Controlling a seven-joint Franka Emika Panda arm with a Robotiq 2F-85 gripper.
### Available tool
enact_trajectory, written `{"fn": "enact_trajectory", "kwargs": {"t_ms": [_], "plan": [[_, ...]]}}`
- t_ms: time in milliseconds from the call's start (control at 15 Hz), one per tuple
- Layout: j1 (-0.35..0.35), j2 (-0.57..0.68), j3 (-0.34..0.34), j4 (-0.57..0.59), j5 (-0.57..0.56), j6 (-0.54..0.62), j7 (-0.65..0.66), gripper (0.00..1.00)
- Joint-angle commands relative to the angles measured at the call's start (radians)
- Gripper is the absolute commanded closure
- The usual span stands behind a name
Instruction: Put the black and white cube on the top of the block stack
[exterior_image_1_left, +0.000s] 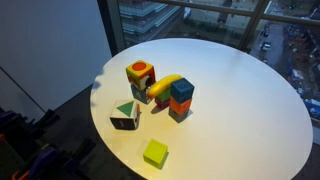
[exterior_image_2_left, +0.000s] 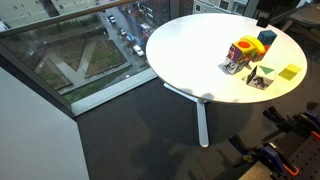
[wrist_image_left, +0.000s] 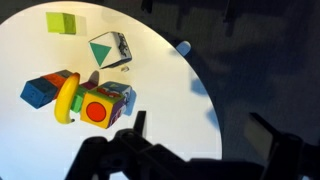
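Observation:
The black and white cube (exterior_image_1_left: 125, 115) lies on the round white table (exterior_image_1_left: 240, 110), its green triangle face showing; it also appears in an exterior view (exterior_image_2_left: 260, 77) and in the wrist view (wrist_image_left: 108, 50). The block stack (exterior_image_1_left: 140, 78), topped by an orange-yellow block with a red round mark, stands just behind it and shows in the other two views (exterior_image_2_left: 240, 55) (wrist_image_left: 100, 105). My gripper (wrist_image_left: 200, 125) is open and empty. It hangs high above the table's edge, well away from the cube and the stack.
A blue-over-red cube stack (exterior_image_1_left: 181, 97) stands beside the block stack, with a curved yellow piece (exterior_image_1_left: 165, 85) between them. A plain lime-green cube (exterior_image_1_left: 155, 153) lies near the table's front edge. Dark floor and windows surround the table.

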Motion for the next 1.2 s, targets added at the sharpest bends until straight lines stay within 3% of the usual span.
{"fn": "enact_trajectory", "kwargs": {"t_ms": [0, 400, 1133], "plan": [[0.004, 0.049, -0.044, 0.039, 0.015, 0.088, -0.004, 0.0], [-0.031, 0.146, -0.118, 0.085, 0.047, 0.2, 0.01, 0.0], [-0.121, 0.292, -0.194, 0.167, 0.034, 0.219, 0.135, 0.0]]}}
